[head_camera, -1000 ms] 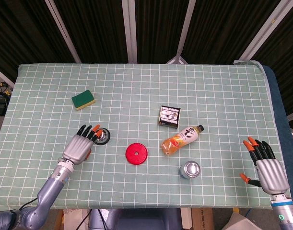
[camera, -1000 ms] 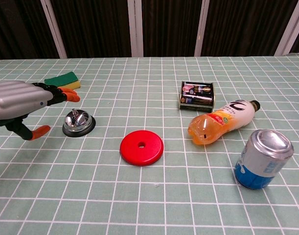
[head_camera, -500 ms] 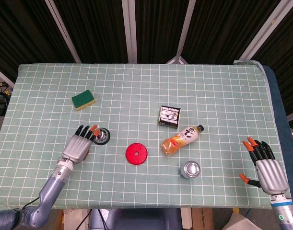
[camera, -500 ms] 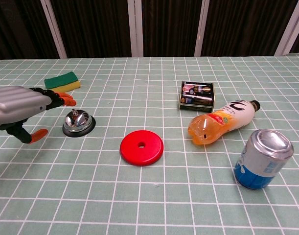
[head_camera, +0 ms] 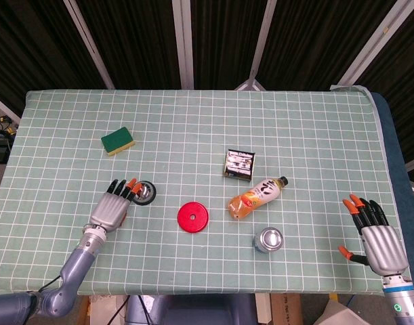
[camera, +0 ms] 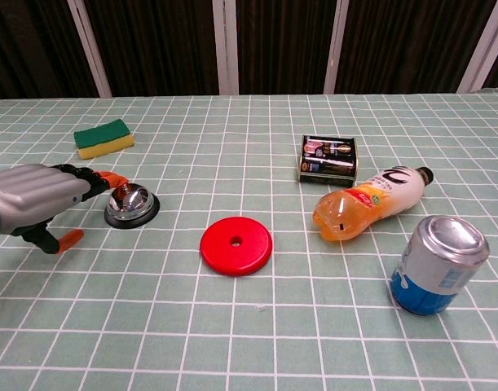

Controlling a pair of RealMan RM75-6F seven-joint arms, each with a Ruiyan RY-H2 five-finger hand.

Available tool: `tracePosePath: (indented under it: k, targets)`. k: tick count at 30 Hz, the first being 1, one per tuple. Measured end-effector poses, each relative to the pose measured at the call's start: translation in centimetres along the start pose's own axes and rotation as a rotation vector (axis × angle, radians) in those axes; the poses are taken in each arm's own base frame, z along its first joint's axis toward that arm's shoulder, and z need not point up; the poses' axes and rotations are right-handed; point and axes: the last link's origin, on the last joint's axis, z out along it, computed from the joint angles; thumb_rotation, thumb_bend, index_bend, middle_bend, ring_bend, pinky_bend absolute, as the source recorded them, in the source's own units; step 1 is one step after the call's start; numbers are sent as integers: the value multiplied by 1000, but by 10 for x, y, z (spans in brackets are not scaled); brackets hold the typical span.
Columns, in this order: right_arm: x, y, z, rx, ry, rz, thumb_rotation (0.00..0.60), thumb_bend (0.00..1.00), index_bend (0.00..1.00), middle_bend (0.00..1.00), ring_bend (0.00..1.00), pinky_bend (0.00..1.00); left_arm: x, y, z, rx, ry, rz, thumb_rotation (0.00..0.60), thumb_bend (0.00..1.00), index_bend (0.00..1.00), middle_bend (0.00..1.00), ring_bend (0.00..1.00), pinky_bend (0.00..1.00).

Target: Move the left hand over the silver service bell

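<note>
Left hand [camera: 38, 195] beside the silver dome-shaped service bell [camera: 131, 204], a fingertip already above it

The bell stands on the green checked table [head_camera: 193, 128] toward its front left, just left of the flat red disc [camera: 235, 245]; the left hand, holding nothing, lies low with an orange fingertip [camera: 110, 180] at the bell's top button, whether touching cannot be told. Advancing at this height would likely shove the bell toward the disc or ring it; the hand probably needs to rise first. The right hand [head_camera: 379, 237], fingers spread and free, hangs well apart at the table's front right corner
</note>
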Motion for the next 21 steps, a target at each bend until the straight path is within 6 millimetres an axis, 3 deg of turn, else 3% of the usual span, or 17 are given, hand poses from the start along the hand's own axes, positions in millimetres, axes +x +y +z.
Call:
tracePosePath:
  k: [4, 11, 14, 17, 21]
  targets:
    - [0, 0, 0, 2, 1, 0, 600, 220, 0, 0, 0, 0, 16, -3, -2, 2, 64, -46, 600, 604, 0, 0, 0, 0]
    - [0, 0, 0, 1, 3, -1, 600, 220, 0, 0, 0, 0, 65, -16, -17, -1, 230, -153, 600, 314, 0, 0, 0, 0]
    - [0, 0, 0, 3, 5, -2, 600, 220, 0, 0, 0, 0, 77, -27, -30, 22, 276, -173, 600, 240, 0, 0, 0, 0]
    - [0, 0, 0, 4, 8, -5, 600, 220, 0, 0, 0, 0, 79, -39, -48, 52, 297, -181, 600, 200, 0, 0, 0, 0]
    - [1, 0, 0, 5, 13, -9, 600, 220, 0, 0, 0, 0, 63, -59, -83, 110, 292, -173, 600, 190, 0, 0, 0, 0]
